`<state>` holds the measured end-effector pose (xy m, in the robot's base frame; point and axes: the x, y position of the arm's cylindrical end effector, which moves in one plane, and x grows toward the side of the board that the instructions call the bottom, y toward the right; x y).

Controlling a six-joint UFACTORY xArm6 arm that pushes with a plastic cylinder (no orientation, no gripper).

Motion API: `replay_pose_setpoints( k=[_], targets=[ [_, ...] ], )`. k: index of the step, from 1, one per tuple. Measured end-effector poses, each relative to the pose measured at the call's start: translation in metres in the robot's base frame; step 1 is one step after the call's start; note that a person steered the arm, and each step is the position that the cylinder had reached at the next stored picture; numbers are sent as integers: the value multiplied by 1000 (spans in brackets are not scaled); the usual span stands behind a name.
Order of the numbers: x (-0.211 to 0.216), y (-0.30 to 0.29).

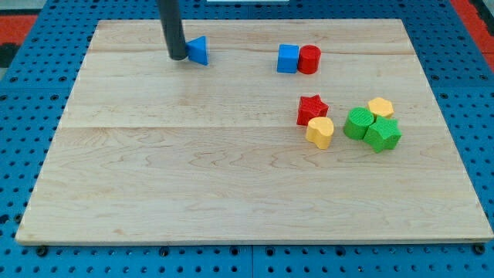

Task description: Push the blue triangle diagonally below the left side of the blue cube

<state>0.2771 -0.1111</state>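
The blue triangle [199,50] lies near the view's top, left of centre, on the wooden board [193,170]. My tip [177,57] stands right against the triangle's left side, touching or nearly touching it. The blue cube [288,59] sits well to the right of the triangle, at about the same height in the view, with a red cylinder [309,59] touching its right side.
A red star [311,109] and a yellow block [319,132] sit below the blue cube. Right of them are two green blocks [357,123] [383,133] and another yellow block [380,107]. The board lies on a blue pegboard [31,108].
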Motion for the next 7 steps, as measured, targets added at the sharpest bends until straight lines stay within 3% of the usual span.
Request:
replay_pose_setpoints(
  k=[2, 3, 5, 6, 7],
  targets=[
    [-11, 4],
    [-59, 12],
    [34, 50],
    [43, 42],
    [19, 52]
  ],
)
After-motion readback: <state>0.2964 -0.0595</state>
